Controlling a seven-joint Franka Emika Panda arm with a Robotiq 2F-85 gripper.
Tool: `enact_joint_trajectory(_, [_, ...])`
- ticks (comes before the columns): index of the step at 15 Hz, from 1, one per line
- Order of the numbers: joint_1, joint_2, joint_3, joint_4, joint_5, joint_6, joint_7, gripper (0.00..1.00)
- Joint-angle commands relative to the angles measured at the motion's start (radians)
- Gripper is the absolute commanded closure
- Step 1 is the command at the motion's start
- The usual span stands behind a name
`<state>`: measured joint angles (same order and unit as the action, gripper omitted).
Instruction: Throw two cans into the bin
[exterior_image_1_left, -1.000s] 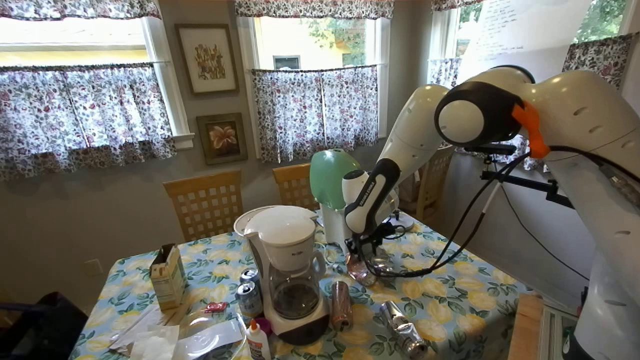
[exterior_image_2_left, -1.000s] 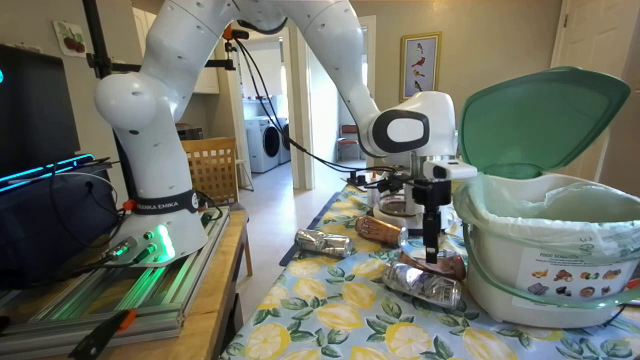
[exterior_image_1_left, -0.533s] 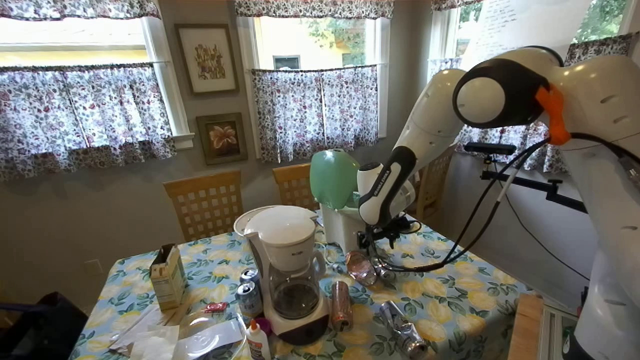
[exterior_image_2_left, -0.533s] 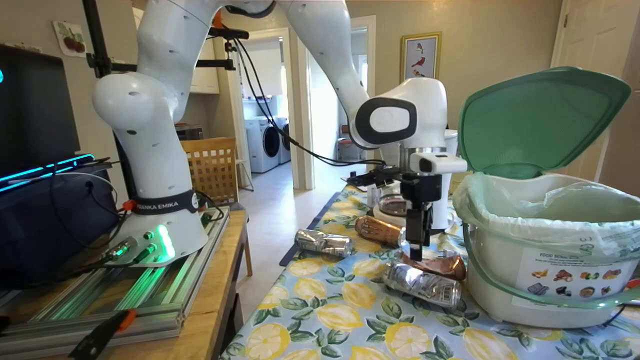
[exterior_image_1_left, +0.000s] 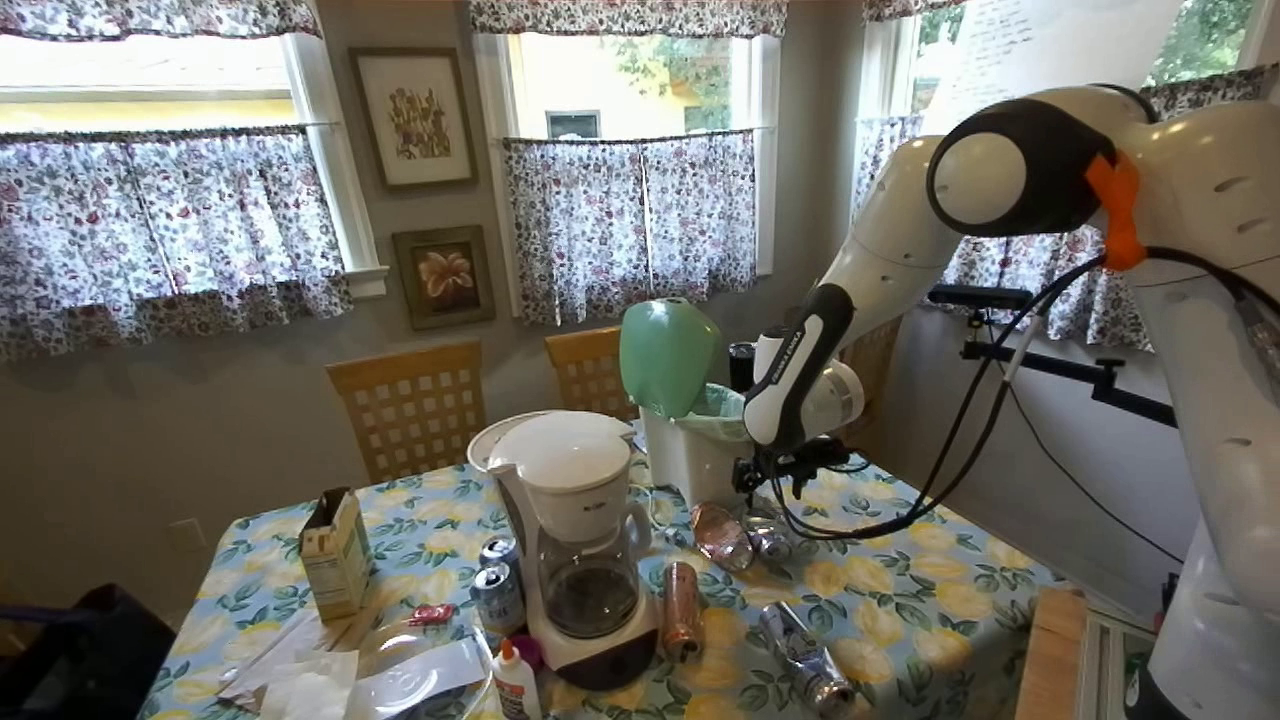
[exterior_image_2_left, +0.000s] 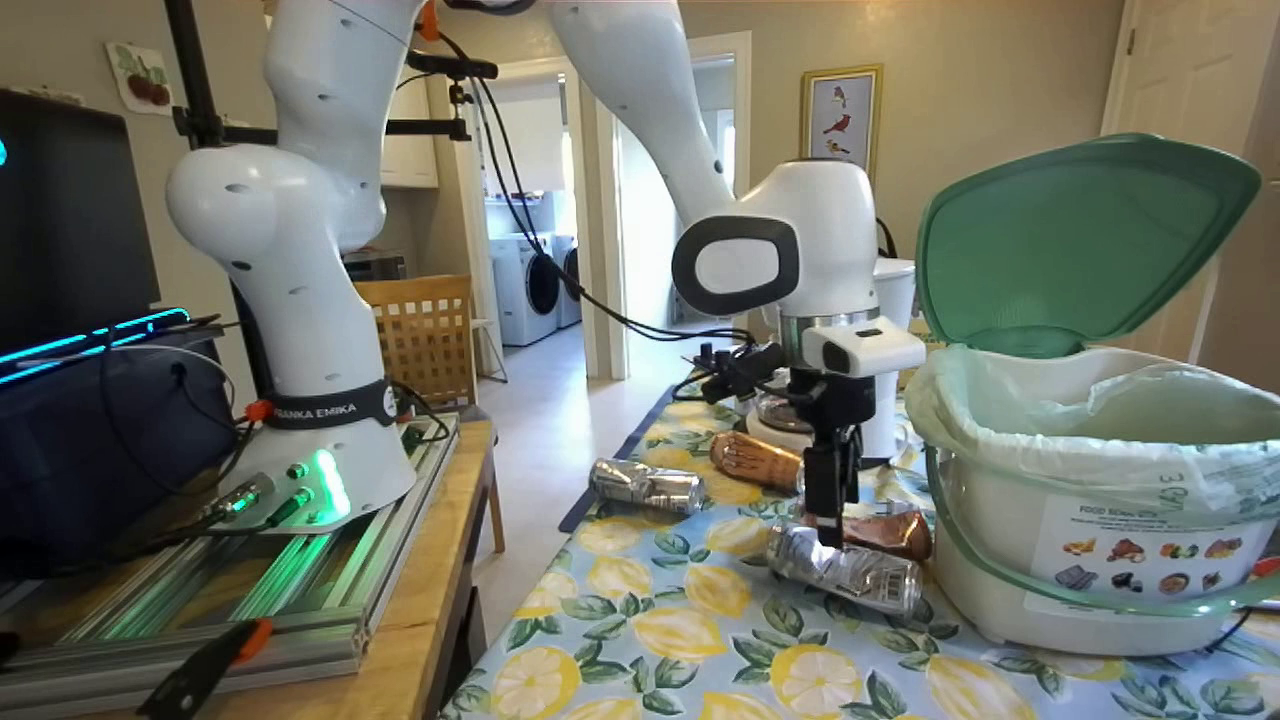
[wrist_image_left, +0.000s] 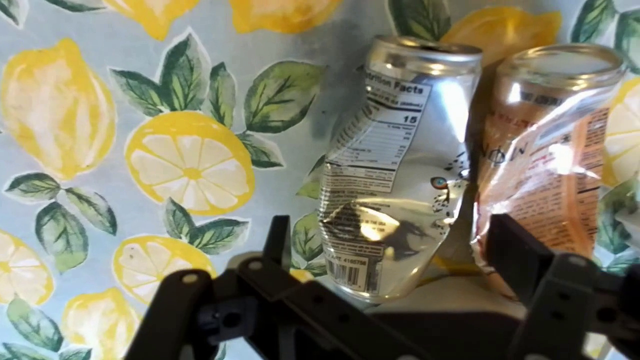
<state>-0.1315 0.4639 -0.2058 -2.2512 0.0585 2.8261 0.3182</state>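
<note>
In the wrist view a dented silver can (wrist_image_left: 400, 150) lies between the spread fingers of my gripper (wrist_image_left: 390, 237), not gripped. Close beside it is a crumpled copper can (wrist_image_left: 545, 165), partly covered by the right finger. An exterior view has the gripper (exterior_image_2_left: 832, 525) pointing down, its tips in front of the silver can (exterior_image_2_left: 850, 572); touching or apart, I cannot tell. Another copper can (exterior_image_2_left: 755, 460) and another silver can (exterior_image_2_left: 645, 486) lie farther off. The bin (exterior_image_2_left: 1000, 600), white with its green lid (exterior_image_2_left: 1080, 240) raised and a bag inside, stands right by the near pair.
A coffee maker (exterior_image_1_left: 575, 470) with a glass carafe stands on the lemon-print table. Near it are upright cans (exterior_image_1_left: 498, 597), a glue bottle (exterior_image_1_left: 515, 685) and a small carton (exterior_image_1_left: 335, 555). Cables (exterior_image_1_left: 950, 480) loop off the wrist.
My gripper has come away from the crumpled copper can, back toward the robot's base, and now stands over the silver can. The cans and bin look unmoved.
</note>
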Motion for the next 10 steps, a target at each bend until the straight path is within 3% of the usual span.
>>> enact_joint_trajectory(1, [-0.181,-0.005,0.200,0.003,0.191,0.004,-0.237,0.00])
enact_joint_trajectory(4, [-0.250,0.015,0.260,0.025,0.261,-0.032,-0.358,0.00])
enact_joint_trajectory(10, [-0.265,0.023,0.225,0.017,0.246,-0.069,-0.426,0.00])
